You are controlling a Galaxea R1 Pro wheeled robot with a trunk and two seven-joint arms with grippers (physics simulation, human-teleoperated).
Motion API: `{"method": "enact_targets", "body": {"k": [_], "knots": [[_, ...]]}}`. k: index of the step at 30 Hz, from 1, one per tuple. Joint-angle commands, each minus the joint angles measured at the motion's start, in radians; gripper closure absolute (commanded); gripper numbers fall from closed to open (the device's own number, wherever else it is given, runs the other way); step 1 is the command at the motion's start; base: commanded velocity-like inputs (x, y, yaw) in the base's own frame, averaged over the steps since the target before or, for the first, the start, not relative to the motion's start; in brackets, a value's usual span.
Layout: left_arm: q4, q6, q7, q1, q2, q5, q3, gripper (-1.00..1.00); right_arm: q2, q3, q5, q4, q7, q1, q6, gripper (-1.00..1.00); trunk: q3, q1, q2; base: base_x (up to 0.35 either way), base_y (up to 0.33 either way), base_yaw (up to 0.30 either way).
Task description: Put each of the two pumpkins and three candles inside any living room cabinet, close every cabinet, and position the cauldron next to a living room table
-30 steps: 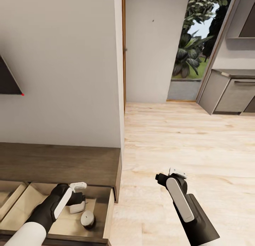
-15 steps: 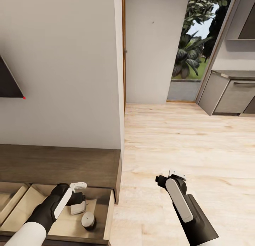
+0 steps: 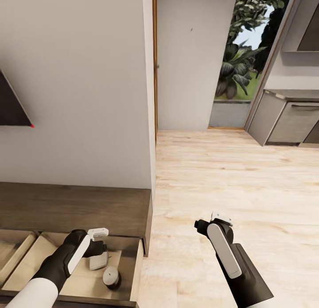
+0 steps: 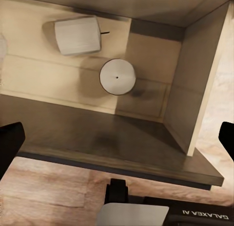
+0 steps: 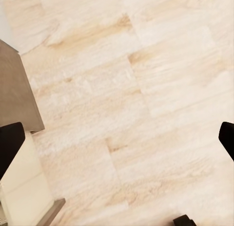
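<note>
Dark-brown wooden cabinet [image 3: 75, 206] has two pale-lined drawers pulled out, the right one with two stubby grey-beige candles [image 4: 117, 76] inside, one upright, one on its side [image 4: 77, 35]. Over it hangs the left claw [image 3: 98, 248], spread and empty; the right claw [image 3: 212, 219], also released, hangs over bare floor. By my judgement, the third candle, pumpkins, cauldron and closing remain.

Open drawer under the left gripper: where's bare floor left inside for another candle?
Two candles sit in the drawer: one lying on its side, one upright. Bare floor runs between the upright candle and the side wall, and along the front wall. The back corner by the tipped candle is crowded. The left gripper hangs open above.
</note>
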Motion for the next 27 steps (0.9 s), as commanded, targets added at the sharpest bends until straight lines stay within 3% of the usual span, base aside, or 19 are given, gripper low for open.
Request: {"method": "enact_targets", "body": {"k": [1,16,27], "knots": [[-0.001,0.003,0.009,-0.001,0.001,0.011,-0.004,-1.00,0.000,0.001,-0.008,-0.001,-0.010,-0.001,0.003,-1.00,0.002,-0.004,0.007,0.000,0.000,0.000],[-0.002,0.003,0.009,0.000,0.003,0.011,-0.003,-1.00,0.000,0.002,-0.008,-0.002,-0.010,-0.001,0.004,-1.00,0.049,-0.061,0.112,-0.064,0.000,0.000],[-0.022,0.003,0.009,0.000,0.004,0.010,-0.001,-1.00,0.000,0.002,-0.008,-0.002,-0.010,-0.001,0.004,-1.00,0.049,-0.061,0.112,-0.042,0.000,0.000]]}}
